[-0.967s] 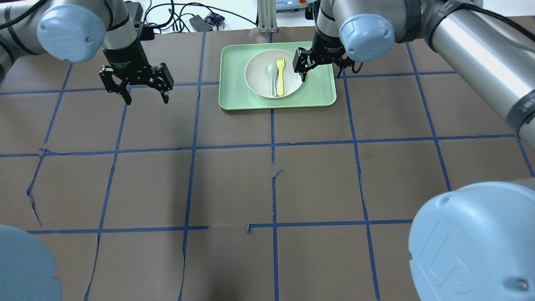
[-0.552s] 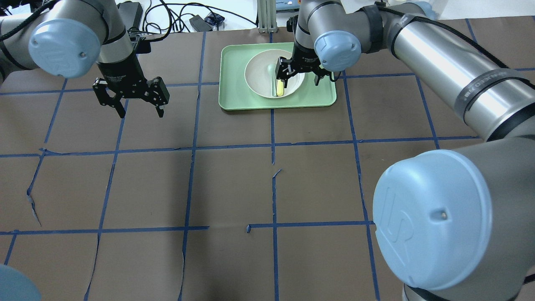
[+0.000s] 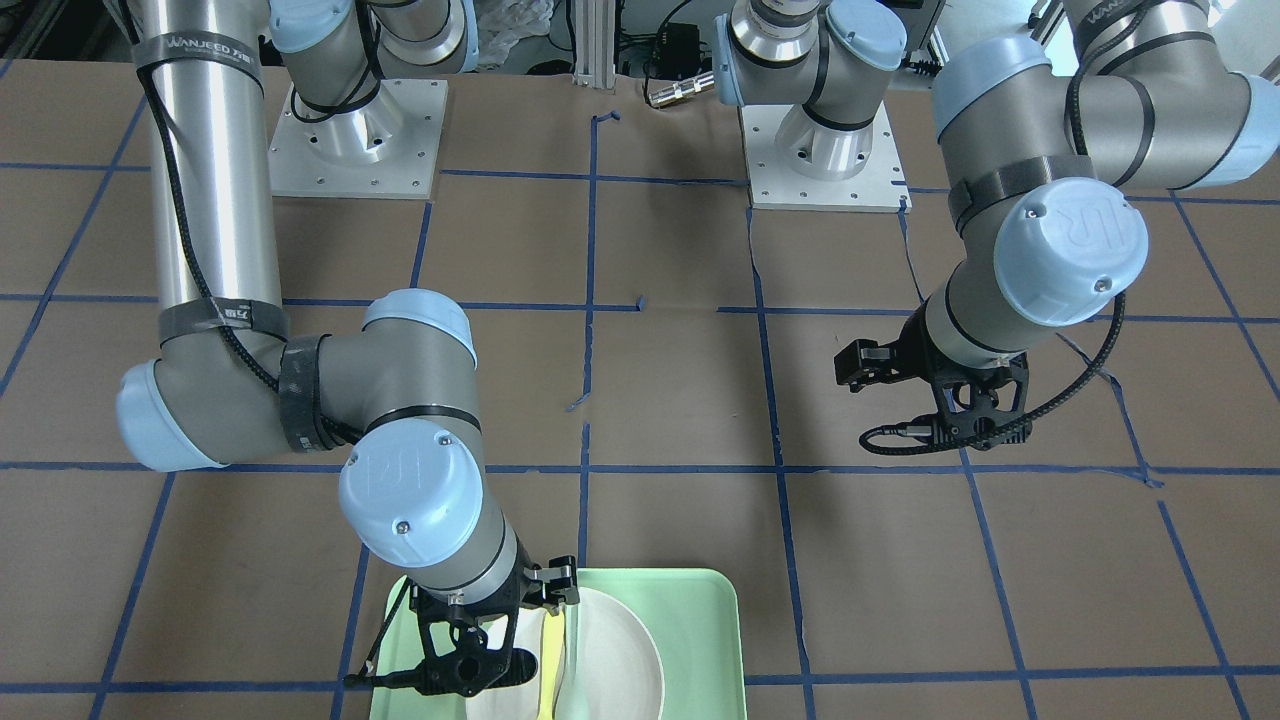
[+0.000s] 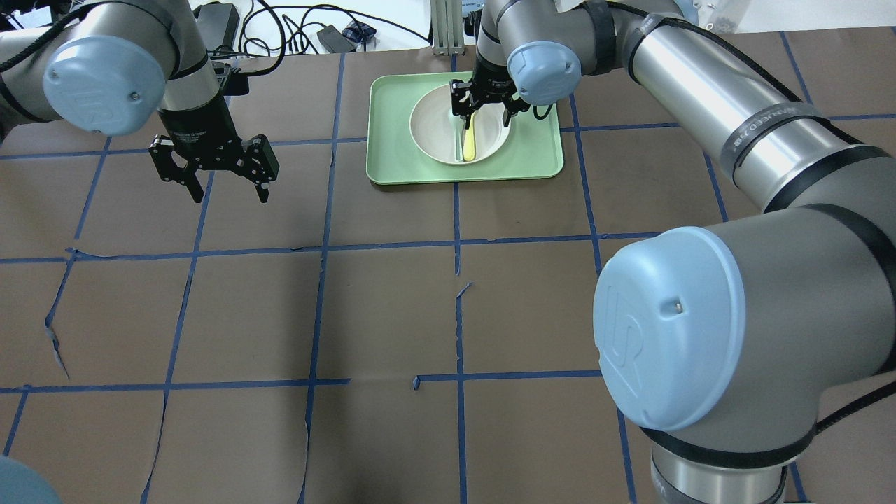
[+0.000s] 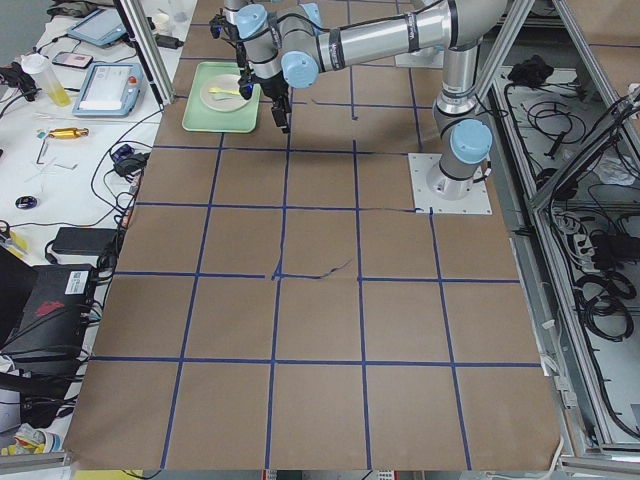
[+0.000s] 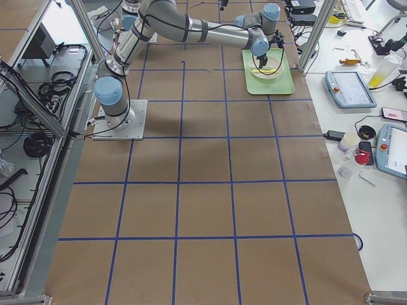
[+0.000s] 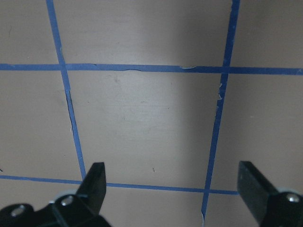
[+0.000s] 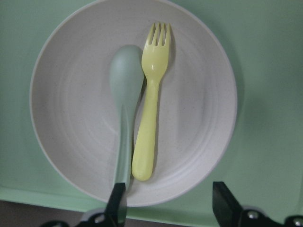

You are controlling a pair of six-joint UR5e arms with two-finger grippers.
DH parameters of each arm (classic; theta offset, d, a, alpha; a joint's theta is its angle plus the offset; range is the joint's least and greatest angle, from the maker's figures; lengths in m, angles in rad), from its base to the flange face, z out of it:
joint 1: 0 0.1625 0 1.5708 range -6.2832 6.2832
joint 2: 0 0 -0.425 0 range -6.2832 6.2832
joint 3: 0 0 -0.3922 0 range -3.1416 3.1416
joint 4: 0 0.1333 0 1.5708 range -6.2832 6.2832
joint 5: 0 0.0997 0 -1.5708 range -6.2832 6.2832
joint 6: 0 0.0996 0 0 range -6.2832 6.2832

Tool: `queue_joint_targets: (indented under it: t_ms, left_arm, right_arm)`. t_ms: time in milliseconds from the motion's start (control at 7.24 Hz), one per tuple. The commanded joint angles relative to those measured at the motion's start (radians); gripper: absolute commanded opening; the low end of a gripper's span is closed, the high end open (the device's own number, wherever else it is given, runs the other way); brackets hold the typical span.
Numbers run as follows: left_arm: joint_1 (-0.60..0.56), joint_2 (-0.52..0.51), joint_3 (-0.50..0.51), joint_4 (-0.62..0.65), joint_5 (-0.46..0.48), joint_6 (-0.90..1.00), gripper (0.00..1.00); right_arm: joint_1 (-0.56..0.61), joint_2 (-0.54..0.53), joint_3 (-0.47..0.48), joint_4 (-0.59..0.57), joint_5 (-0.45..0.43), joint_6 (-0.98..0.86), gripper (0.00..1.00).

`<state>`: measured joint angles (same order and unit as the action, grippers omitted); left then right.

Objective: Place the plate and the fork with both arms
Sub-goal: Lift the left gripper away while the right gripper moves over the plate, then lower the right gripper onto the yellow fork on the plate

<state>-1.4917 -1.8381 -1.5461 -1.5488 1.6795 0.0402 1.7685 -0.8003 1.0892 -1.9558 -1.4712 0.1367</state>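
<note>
The off-white plate point(image 4: 432, 136) sits in the mint-green tray point(image 4: 392, 150) at the far middle of the table. The yellow fork point(image 4: 470, 144) lies in the plate, tines pointing away, next to a pale grey-green spoon point(image 8: 125, 80). My right gripper point(image 4: 484, 120) hovers open just above the plate. In the right wrist view its open fingers stand on either side of the fork's point(image 8: 151, 109) handle end, over the plate point(image 8: 199, 94), touching nothing. My left gripper point(image 4: 229, 196) is open and empty above bare table, far left of the tray.
The table is brown paper with a blue tape grid point(image 7: 142, 67). Cables and a power brick point(image 4: 217, 15) lie beyond the far edge. The right arm's big elbow point(image 4: 665, 322) blocks the near right of the overhead view.
My right gripper has moved left from the tray's right side to over the plate and fork. My left gripper has drifted slightly left and nearer. Plate, fork and spoon have not moved.
</note>
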Motion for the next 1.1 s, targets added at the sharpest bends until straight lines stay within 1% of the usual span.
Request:
queue_joint_targets:
  t_ms: [0,138,276,967]
  left_arm:
    - [0.001,-0.003,-0.003,0.006,0.000,0.000,1.00]
    - [0.001,0.000,-0.014,0.010,0.000,0.000,1.00]
    - [0.001,0.000,-0.023,0.012,-0.003,0.000,1.00]
    - [0.001,-0.003,-0.032,0.013,-0.004,0.000,1.00]
  right_arm:
    - [0.000,0.039,-0.034,-0.003,0.005,0.065,0.50]
    - [0.000,0.053,-0.035,-0.032,0.038,0.073,0.50]
    - [-0.001,0.084,-0.034,-0.076,0.041,0.092,0.51]
    - [-0.001,0.115,-0.025,-0.078,0.040,0.126,0.52]
